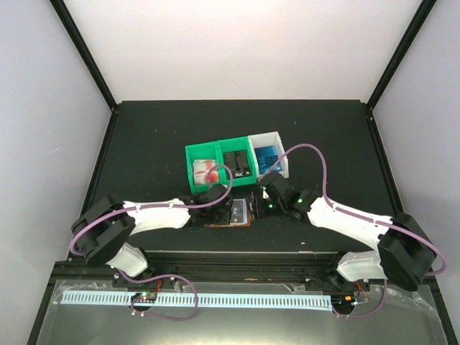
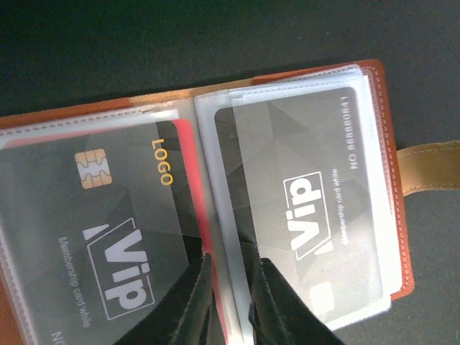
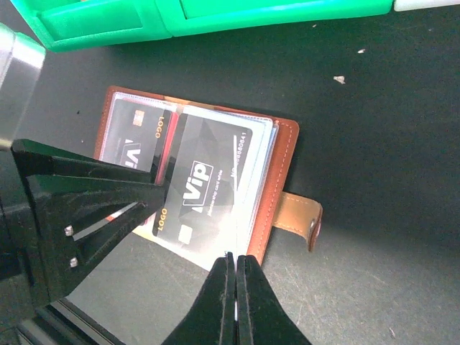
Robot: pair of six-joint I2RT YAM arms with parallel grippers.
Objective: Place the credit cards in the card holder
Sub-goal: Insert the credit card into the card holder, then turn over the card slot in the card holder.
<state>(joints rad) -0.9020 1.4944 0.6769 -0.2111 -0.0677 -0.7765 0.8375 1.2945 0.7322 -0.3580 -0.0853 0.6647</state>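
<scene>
Right wrist, bin (image 3: 215, 14) beyond wallet (image 3: 284, 162), right end effector (image 3: 235, 259) closed, left end effector (image 2: 233, 262) astride sleeve (image 2: 224, 223) (grip unclear)

Left black card (image 2: 108, 215) reads "LOGO" and "Vip"; right black card (image 2: 302, 208) "Vip".

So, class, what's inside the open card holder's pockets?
Tab side: a black Vip card. Other side: a black Vip card with chip, a red card edging out behind. Sleeves beneath are covered.

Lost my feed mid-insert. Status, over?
Left gripper straddling a clear pocket leaf, grip unclear. Right gripper shut at edge of card holder. Holder open flat, black cards in pockets. Green bin beyond, apart.
</scene>
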